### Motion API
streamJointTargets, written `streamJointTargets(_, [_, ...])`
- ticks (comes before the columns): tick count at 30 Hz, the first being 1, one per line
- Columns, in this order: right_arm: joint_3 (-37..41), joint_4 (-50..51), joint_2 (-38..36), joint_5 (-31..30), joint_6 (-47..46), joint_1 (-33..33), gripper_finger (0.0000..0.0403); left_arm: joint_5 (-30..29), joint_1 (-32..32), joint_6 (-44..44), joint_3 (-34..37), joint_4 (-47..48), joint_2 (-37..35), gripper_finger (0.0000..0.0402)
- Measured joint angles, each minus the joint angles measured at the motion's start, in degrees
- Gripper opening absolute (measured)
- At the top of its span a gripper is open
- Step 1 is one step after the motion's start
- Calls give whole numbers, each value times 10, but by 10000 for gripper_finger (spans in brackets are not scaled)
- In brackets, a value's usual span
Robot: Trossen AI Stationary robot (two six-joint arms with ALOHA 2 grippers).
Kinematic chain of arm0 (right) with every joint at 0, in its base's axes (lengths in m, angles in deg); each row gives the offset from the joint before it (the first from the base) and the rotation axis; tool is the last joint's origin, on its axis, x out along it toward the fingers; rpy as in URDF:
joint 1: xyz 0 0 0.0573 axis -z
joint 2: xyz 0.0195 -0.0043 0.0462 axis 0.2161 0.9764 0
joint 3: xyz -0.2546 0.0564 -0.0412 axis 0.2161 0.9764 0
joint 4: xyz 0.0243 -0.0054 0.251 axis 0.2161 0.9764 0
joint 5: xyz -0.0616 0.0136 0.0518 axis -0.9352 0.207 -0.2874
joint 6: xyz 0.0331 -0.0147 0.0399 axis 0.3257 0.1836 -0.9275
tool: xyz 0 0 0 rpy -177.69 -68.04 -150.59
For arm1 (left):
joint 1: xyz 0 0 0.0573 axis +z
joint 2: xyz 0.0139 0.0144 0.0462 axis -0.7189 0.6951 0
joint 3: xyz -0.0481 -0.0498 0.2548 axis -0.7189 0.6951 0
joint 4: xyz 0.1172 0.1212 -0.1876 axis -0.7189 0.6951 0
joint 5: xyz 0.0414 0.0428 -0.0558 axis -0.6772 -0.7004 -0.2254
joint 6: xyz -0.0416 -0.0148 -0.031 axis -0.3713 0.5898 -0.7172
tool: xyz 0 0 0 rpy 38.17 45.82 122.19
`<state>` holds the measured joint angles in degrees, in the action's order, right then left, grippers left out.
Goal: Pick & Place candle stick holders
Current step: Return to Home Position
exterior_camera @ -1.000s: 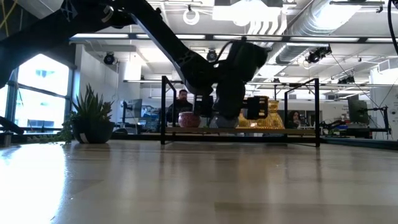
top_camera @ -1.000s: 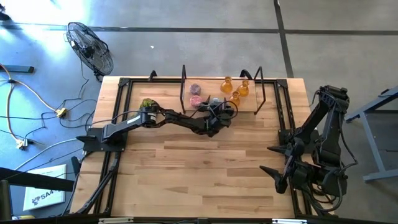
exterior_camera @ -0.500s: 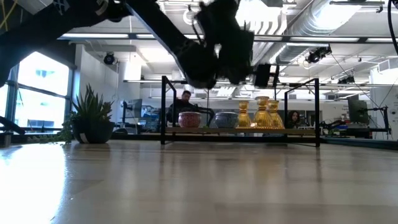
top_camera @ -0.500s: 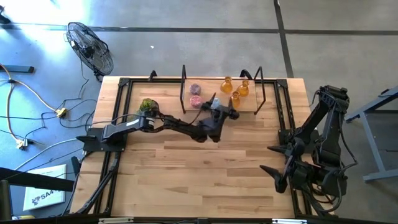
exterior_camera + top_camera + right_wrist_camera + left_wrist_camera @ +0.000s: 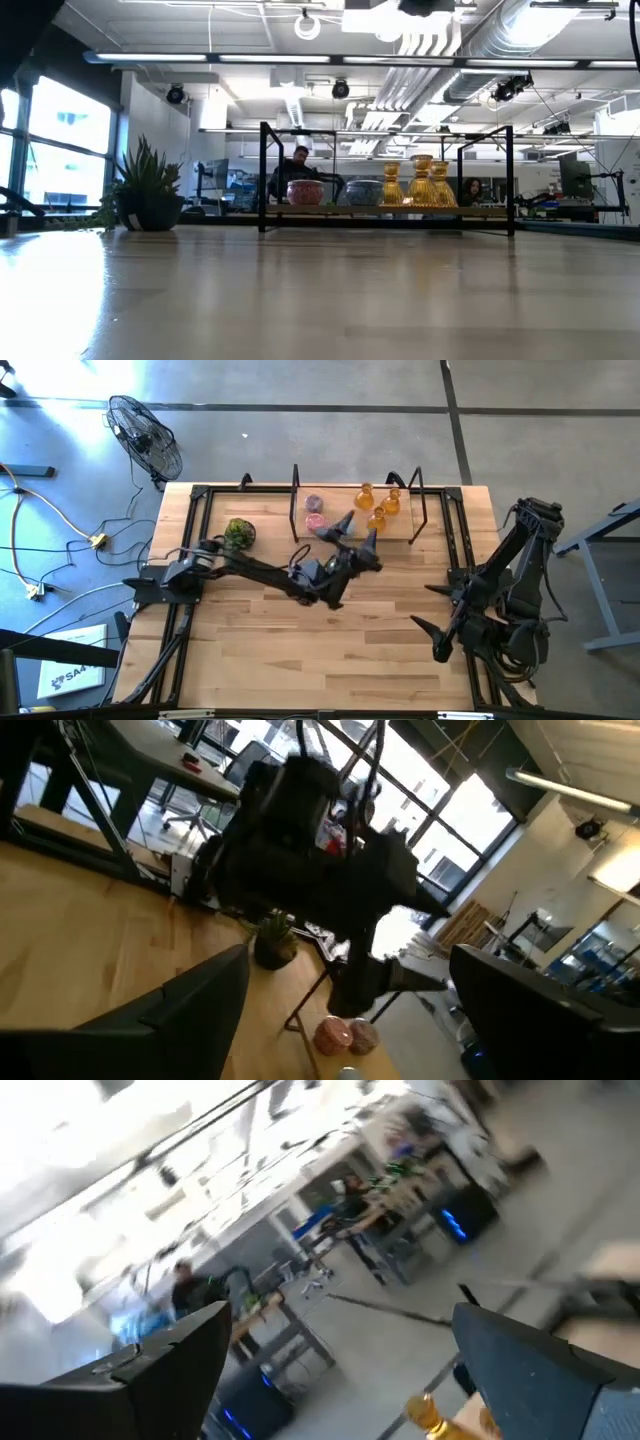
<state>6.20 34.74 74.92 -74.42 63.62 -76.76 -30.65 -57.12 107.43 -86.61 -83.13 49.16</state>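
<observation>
Amber glass candle stick holders, three of them, bulbous with narrow necks (image 5: 378, 515), stand clustered on the black wire-frame shelf (image 5: 487, 211) at the far edge of the pale wooden table (image 5: 300, 650). They are just beyond the left gripper (image 5: 358, 528) and apart from it.

Two squat pink glass candle stick holders (image 5: 314, 503) sit on the same shelf, beyond the left gripper and off to its outer side, one behind the other. The low view shows them overlapped as one.

The light blue squat glass candle stick holder (image 5: 363, 191) stands between the pink ones and the amber ones in the low view. In the high view the left gripper's fingers cover that spot.

Left gripper: raised over the table in front of the shelf, released, jaws spread wide, nothing between them. Left wrist view is motion-smeared. Both dark fingers (image 5: 150, 1370) show far apart, with one amber neck low between them.

Right gripper (image 5: 420, 606): at the right side of the table near its arm's base, well apart from the shelf, jaws spread, empty.

A green leafy plant (image 5: 238, 532) stands on the table close beside the left arm, well behind the left gripper.

A person (image 5: 295, 165) shows in the room behind the shelf.
</observation>
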Motion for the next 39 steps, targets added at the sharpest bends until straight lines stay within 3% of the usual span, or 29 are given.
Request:
streamJointTargets(6, [0,-26,0,34,-32,23,339,-19,-60,20,1,291,-119,376])
streamJointTargets(15, [0,-24,10,59,-114,68,332,-105,-100,-41,0,566,-303,376])
streamJointTargets(20, [0,-23,43,45,-173,83,313,-166,-87,-150,0,712,-389,376])
streamJointTargets(25, [0,-23,83,-7,-229,85,289,-156,-73,-376,0,937,-474,371])
streamJointTargets(27, [0,-23,99,-10,-251,85,276,-106,-69,-501,0,1044,-506,356])
streamJointTargets(30, [0,-23,128,-10,-287,96,250,104,-67,-689,1,1216,-560,313])
streamJointTargets(33, [0,-23,156,-10,-313,116,218,278,-45,-782,6,1304,-603,256])
streamJointTargets(39, [0,-24,183,36,-336,162,137,396,-42,-811,118,1291,-686,132])
